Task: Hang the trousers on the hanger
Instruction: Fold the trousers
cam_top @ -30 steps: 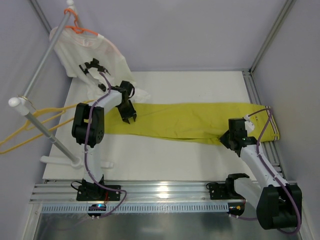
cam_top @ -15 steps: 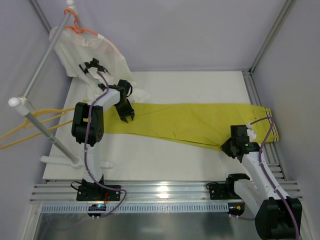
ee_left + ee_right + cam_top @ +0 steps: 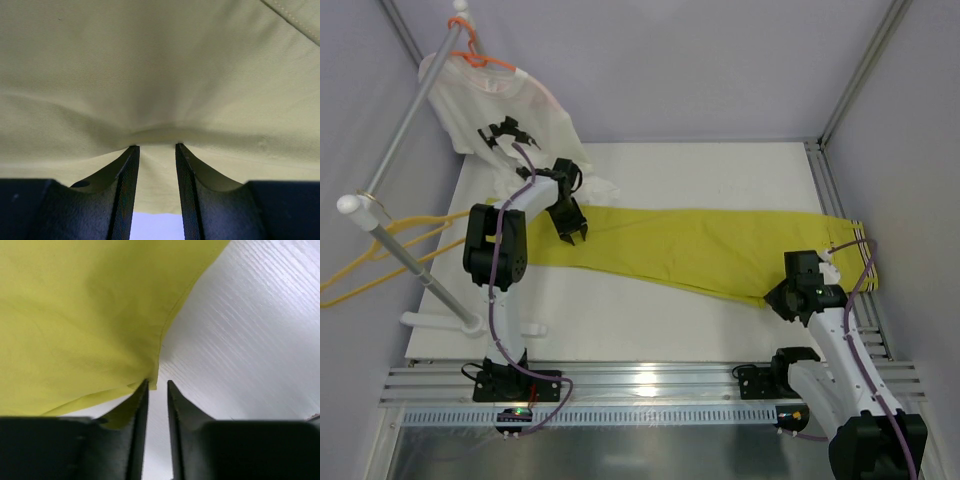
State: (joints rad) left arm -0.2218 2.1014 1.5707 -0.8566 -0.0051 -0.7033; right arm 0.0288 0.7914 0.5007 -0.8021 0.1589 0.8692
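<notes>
The trousers (image 3: 700, 245) are free, both ends!
Left gripper (image 3: 575, 235) and right gripper (image 3: 775, 295) are part open at the cloth; no lifting toward the hanger (image 3: 438, 219) at 9 o'clock is under way.

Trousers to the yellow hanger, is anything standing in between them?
Yes. The left arm and the rack's metal rail stand between the trousers on the table and the hanger, which hangs off the table's left side.
</notes>
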